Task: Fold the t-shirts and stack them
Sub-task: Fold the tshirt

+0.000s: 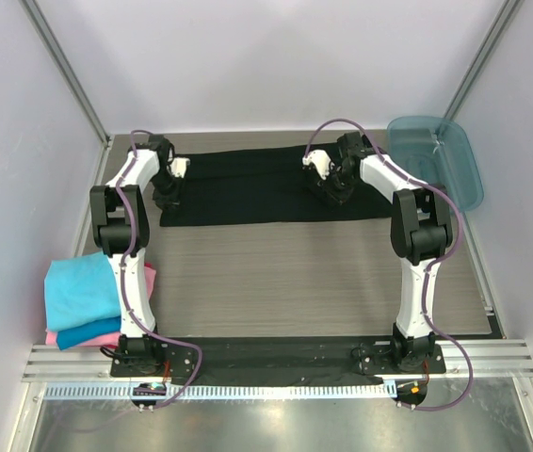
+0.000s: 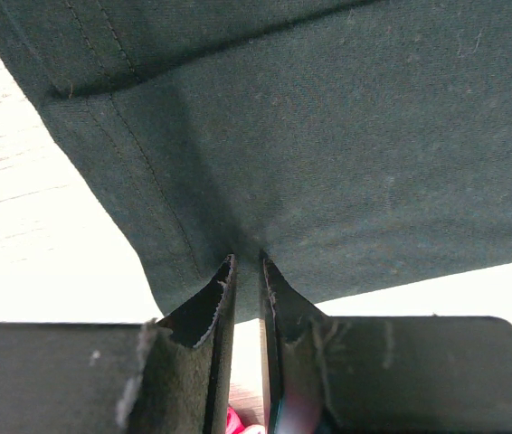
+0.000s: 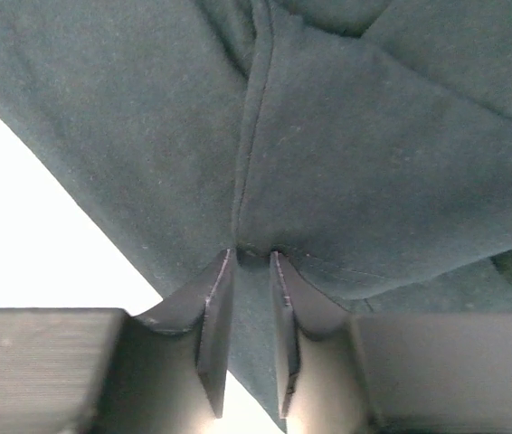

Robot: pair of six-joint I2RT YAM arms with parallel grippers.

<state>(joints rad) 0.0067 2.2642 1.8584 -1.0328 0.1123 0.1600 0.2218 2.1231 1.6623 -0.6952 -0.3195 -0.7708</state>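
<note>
The black t-shirt (image 1: 266, 184) lies folded into a long strip across the far part of the table. My left gripper (image 1: 167, 196) is shut on its left end; the left wrist view shows the black cloth (image 2: 328, 136) pinched between the fingertips (image 2: 222, 280). My right gripper (image 1: 334, 193) is slightly open over the strip near its right end; the right wrist view shows the cloth (image 3: 346, 136) beneath the parted fingertips (image 3: 218, 280). Folded turquoise (image 1: 83, 287), blue (image 1: 92, 331) and pink (image 1: 149, 278) t-shirts lie stacked at the near left.
A translucent teal plastic tray (image 1: 436, 155) stands at the far right edge of the table. The grey mat (image 1: 285, 282) covers the middle. Metal frame posts rise at both far corners.
</note>
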